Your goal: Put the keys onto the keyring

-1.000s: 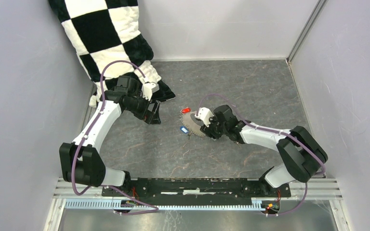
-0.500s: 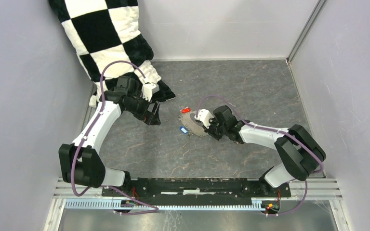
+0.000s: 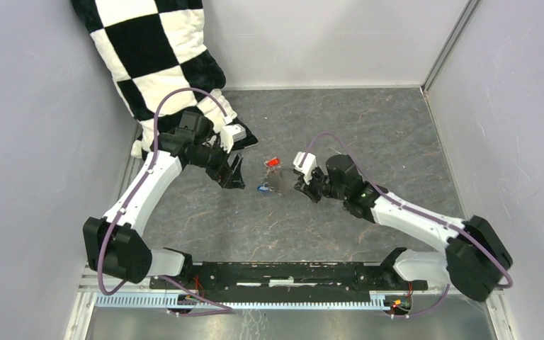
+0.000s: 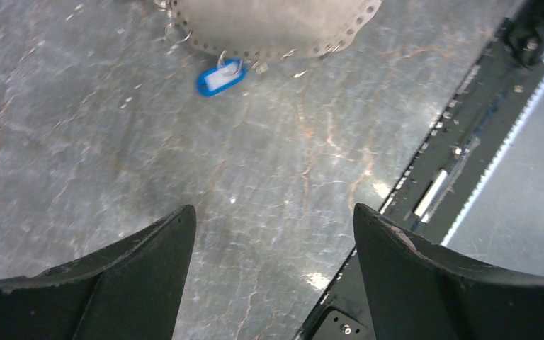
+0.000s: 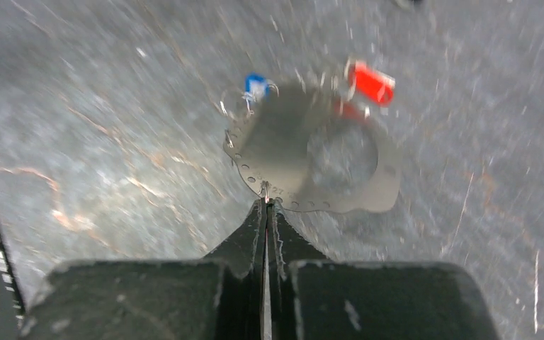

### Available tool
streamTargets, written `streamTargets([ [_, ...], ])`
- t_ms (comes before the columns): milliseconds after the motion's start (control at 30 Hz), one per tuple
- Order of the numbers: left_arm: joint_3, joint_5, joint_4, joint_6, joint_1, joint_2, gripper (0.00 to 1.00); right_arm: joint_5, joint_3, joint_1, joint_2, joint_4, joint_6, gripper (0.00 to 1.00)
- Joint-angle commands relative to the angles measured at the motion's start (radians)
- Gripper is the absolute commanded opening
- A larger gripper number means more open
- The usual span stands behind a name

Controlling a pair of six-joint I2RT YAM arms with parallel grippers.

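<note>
- your right gripper [image 5: 265, 205] is pinching the near rim of the keyring [image 5: 273, 156], its fingers pressing together on the thin grey plate.
- the keyring is showing blurred over the middle of the table [image 3: 368, 127], between your arms.
- a blue key [image 5: 256, 83] and a red key [image 5: 372, 83] are sitting at its far rim.
- your left gripper [image 4: 273, 211] is hovering spread wide near the blue key, touching nothing.

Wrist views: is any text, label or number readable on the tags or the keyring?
No text can be read in any view.
The blue tag: white insert, nothing legible on it.
The red tag: blurred, no text to make out.
The keyring: faint marks at its near rim, too blurred to read.
</note>
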Motion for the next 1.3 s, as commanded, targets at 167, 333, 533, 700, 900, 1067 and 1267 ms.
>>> streamTargets([
  [167,0.118,0.218,-0.129,0.21,-0.127,-0.162,0.96,0.035,-0.028,0.203,-0.223,0.19,0.136,0.01],
  [333,0.246,0.235,-0.133,0.167,-0.207,-0.125,0.79,0.08,0.053,0.33,-0.235,0.179,0.121,0.0],
  [533,0.298,0.29,-0.248,0.214,-0.269,-0.154,0.53,0.089,0.155,0.392,-0.268,0.151,0.114,0.0],
  [700,0.272,0.274,-0.264,0.196,-0.299,-0.21,0.53,0.108,0.197,0.43,-0.294,0.165,0.122,0.0],
  [900,0.281,0.258,-0.19,0.124,-0.304,-0.243,0.54,0.14,0.282,0.474,-0.267,0.099,0.083,0.0],
  [1067,0.304,0.282,-0.177,0.09,-0.313,-0.242,0.52,0.187,0.341,0.508,-0.237,0.05,0.063,0.0],
  [1267,0.316,0.273,-0.175,0.078,-0.32,-0.251,0.45,0.264,0.437,0.547,-0.184,-0.048,0.044,0.01],
])
